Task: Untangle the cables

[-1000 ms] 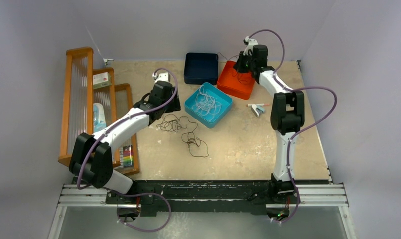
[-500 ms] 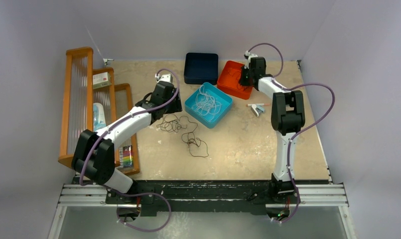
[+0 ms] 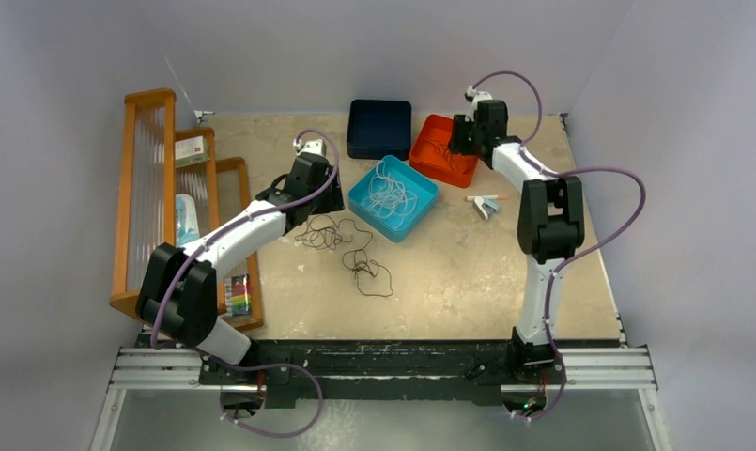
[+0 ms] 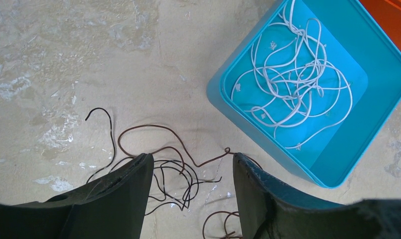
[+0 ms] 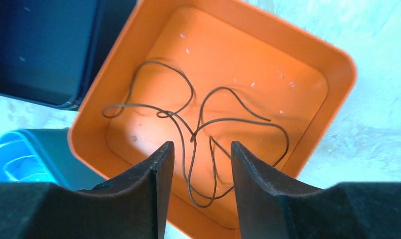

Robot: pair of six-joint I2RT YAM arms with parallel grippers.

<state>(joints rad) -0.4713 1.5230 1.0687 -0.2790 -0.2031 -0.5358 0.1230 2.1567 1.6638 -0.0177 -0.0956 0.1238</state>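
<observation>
- Beige, stone-patterned table under plain pale walls; a wooden rack stands along its left edge and a navy box sits at the far side.
- A blue tray lies near the middle, just beside the navy box, holding a loose heap of white cables.
- An orange tray sits to the right of the navy box; one dark cable lies looped on its floor.
- More dark cables sprawl in a tangle on the bare table, just left of the blue tray and trailing toward the near edge.
- The left gripper hovers over that tangle, jaws well apart and gripping nothing.
- The right gripper hangs above the orange tray, jaws parted with nothing between them — the cable below lies free.
</observation>
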